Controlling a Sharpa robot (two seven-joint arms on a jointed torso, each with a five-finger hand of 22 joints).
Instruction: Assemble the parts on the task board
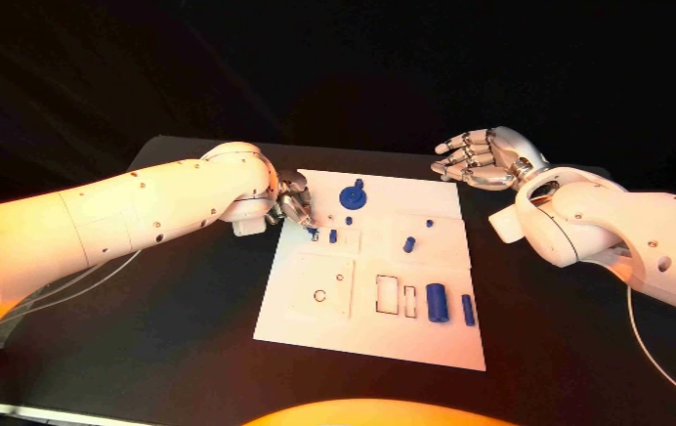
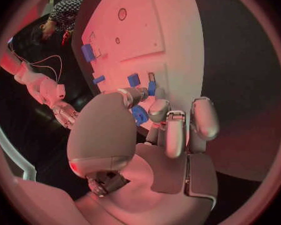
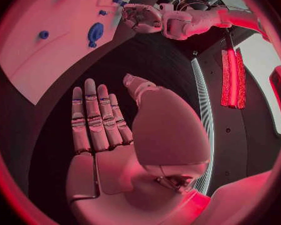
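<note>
- Task board: flat white rectangular plate lying in the middle of a matte black table; its surface carries thin outlined rectangles, a small circle and shallow raised panels.
- Left robot hand: silver, metallic and many-fingered, on a smooth white arm with small dark rivets; it sits at the board's far left corner, fingertips pointing down above the board surface. In the left wrist view the fingers are curled down together beside small blue pieces. Whether they have hold of any piece, I cannot tell.
- Right robot hand: silver, raised above the table off the board's far right corner, touching nothing. In the right wrist view its fingers lie straight and side by side with the thumb set apart, palm bare, nothing held.
- Round blue part: a disc with a small tab, lying flat near the board's far edge, just beside the left robot hand.
- Small blue pegs: short and upright, near the left robot hand's fingertips.
- Slanted blue peg: near the board's middle.
- Blue cylinder: thick and smooth, lying toward the near right, with a thinner blue rod just beside it.
</note>
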